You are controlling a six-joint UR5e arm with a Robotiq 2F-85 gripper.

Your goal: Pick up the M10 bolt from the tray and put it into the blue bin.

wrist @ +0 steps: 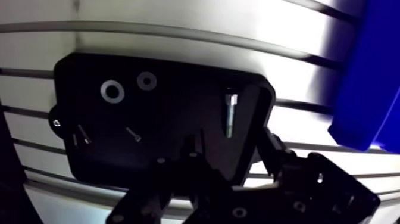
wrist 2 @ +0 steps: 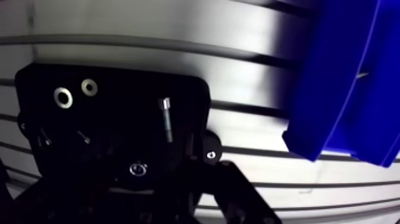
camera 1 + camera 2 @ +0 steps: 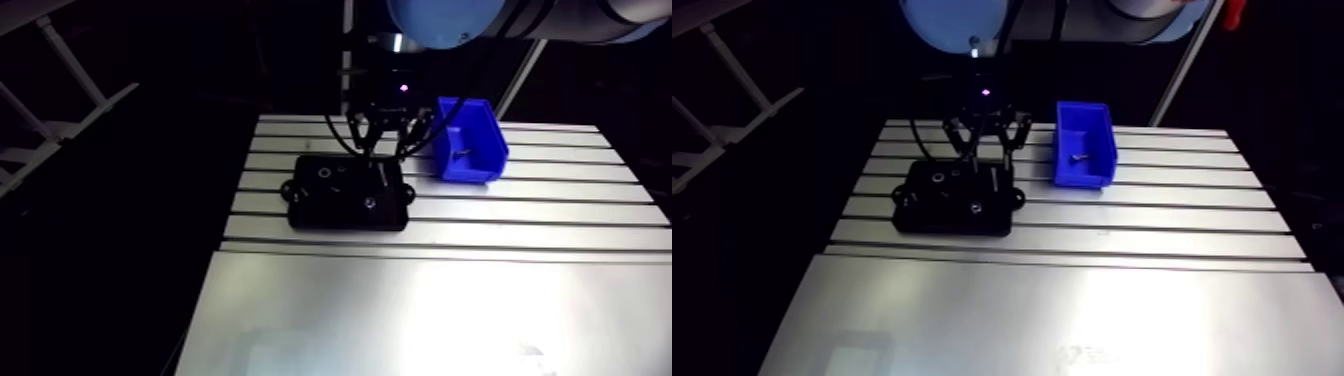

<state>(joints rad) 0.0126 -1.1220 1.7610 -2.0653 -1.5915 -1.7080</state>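
Hand [image 1: 231, 148] open and empty over the black tray [image 1: 161, 116], M10 bolt [image 1: 230, 113] just ahead of it.

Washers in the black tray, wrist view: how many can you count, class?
2. The larger washer and smaller washer lie side by side in the tray, at its end away from the blue bin. A round piece nearer the gripper may be a third; unclear.

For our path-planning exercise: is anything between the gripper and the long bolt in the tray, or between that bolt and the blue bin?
Nothing visible. The bolt lies bare in the tray ahead of the open gripper; washers and small screws sit aside. Only bare table separates tray and bin.
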